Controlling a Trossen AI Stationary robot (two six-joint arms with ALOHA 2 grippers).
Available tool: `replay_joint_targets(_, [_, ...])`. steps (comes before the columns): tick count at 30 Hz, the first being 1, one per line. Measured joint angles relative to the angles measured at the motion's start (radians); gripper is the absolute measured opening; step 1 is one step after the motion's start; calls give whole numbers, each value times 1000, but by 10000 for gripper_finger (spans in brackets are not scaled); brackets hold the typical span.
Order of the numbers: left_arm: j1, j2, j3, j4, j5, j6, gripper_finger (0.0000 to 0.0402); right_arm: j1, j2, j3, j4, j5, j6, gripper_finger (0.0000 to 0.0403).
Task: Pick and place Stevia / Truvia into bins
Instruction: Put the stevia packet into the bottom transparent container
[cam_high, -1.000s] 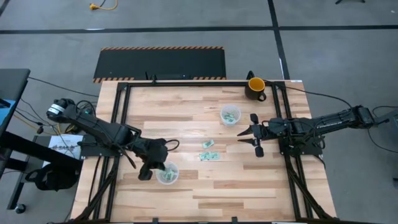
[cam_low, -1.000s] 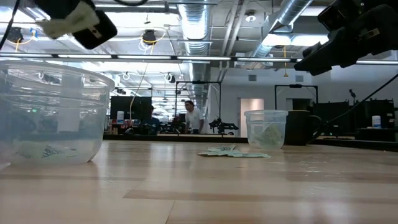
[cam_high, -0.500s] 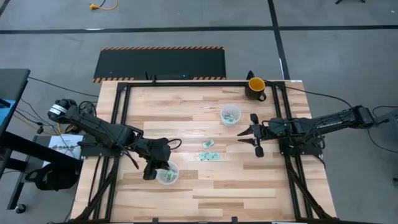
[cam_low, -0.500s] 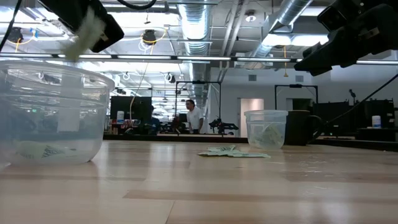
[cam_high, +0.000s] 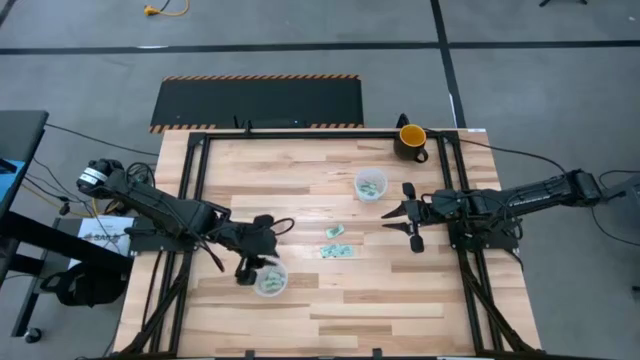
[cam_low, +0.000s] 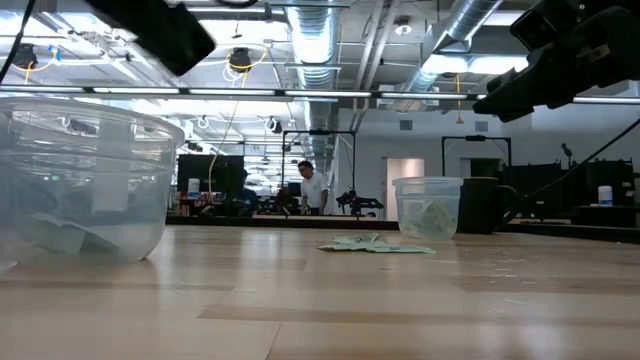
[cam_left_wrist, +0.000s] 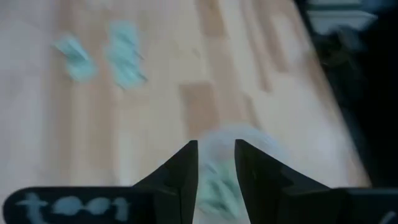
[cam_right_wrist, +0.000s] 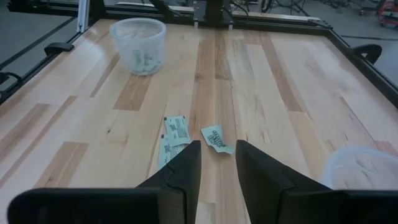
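The light green paper sachets (cam_high: 334, 241) on the wooden surface (cam_high: 330, 300) look light, thin and floppy, best pinched across an edge by the left gripper (cam_high: 250, 268) or right gripper (cam_high: 404, 213), each with empty fingers slightly apart.

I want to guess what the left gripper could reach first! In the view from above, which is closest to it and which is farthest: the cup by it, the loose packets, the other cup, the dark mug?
1. Near cup, right beside the left gripper.
2. Loose packets, mid-table.
3. Far cup, toward the table's back.
4. Dark mug, back right corner, farthest.
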Motion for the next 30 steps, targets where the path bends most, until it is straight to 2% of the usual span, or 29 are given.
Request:
replay_joint_targets(5, [30, 0, 0, 164, -298, 71, 94, 0, 0, 0, 0, 0, -1, 93])
replay_joint_targets(7, [58, 0, 0, 240, -374, 71, 94, 0, 0, 0, 0, 0, -1, 93])
replay_joint_targets(8, [78, 0, 1, 267, -380, 73, 94, 0, 0, 0, 0, 0, -1, 93])
replay_joint_targets(13, [193, 53, 2, 373, -275, 82, 94, 0, 0, 0, -4, 0, -1, 93])
replay_joint_targets(20, [306, 287, 18, 543, -95, 106, 94, 0, 25, 0, -9, 0, -1, 93])
replay_joint_targets(30, [344, 580, 208, 496, 11, 146, 93, 0, 123, 0, 2, 0, -1, 93])
